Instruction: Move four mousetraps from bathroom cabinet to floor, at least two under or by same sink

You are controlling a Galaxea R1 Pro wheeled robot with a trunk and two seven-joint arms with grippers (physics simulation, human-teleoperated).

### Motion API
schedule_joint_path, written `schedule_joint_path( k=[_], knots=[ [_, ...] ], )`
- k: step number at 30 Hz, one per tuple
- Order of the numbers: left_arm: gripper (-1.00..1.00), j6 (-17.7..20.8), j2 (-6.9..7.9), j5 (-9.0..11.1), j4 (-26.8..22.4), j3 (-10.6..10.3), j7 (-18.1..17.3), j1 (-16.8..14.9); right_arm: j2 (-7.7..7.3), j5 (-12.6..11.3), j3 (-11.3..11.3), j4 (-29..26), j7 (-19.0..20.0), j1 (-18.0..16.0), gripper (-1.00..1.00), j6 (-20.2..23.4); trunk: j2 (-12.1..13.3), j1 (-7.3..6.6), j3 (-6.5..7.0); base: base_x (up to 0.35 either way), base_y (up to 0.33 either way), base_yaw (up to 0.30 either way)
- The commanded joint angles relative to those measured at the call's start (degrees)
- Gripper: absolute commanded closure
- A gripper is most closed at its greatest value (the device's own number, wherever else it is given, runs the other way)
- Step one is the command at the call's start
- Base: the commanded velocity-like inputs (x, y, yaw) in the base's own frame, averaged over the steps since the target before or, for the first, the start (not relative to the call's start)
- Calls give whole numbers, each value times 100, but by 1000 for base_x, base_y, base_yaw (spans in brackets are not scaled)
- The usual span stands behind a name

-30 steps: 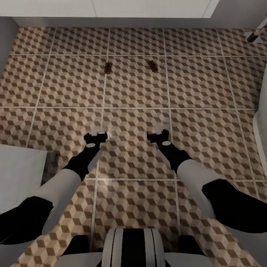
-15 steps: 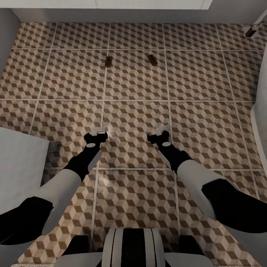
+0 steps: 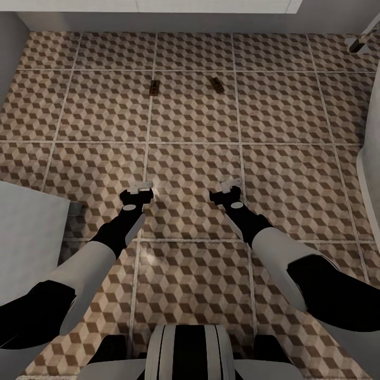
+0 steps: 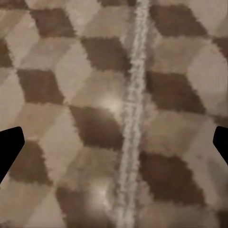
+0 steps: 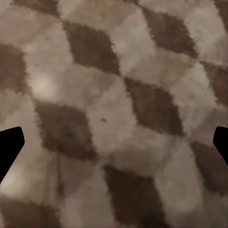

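Observation:
Two mousetraps point(image 3: 154, 87) point(image 3: 216, 84), small dark brown boards, lie on the bathroom floor point(image 3: 190, 121) of cube-patterned tiles. They sit just in front of the sink's long white block point(image 3: 158, 5) at the far edge. My left gripper point(image 3: 140, 186) point(image 4: 114, 147) and right gripper point(image 3: 231, 184) point(image 5: 114, 147) hang low over the tiles, well short of the traps. Both are open with nothing between their fingers. The left wrist view looks at a grout line point(image 4: 130, 114). The cabinet is out of view.
A white unit point(image 3: 26, 237) stands close at my left beside the left arm. The curved white rim of a bathtub point(image 3: 372, 158) runs along the right edge. A small chrome and dark object point(image 3: 361, 42) sits at the far right corner.
The head view shifted a little early on, so the floor and traps slid up in the picture. Since half a second ago nothing has moved, and both arms hold still.

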Motion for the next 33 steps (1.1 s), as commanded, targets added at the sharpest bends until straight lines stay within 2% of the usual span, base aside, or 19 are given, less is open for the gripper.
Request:
schedule_joint_path(
  k=[1, 9, 33],
  knots=[
    [-100, 27, 7, 40, -8, -39, 50, -1, -1, -16, 39, 8, -33, -4, -100, -15, -1, -1, -3, 0, 0, 0],
    [-100, 29, 7, 40, -12, -40, 50, 4, -1, -16, 35, 9, -33, -4, -100, -15, -1, -1, -3, 0, 0, 0],
    [-100, 36, 8, 40, 49, -38, 50, 21, -1, -9, 38, 9, -60, -4, -100, -15, 31, -63, 529, 0, 0, 0]
  ],
)
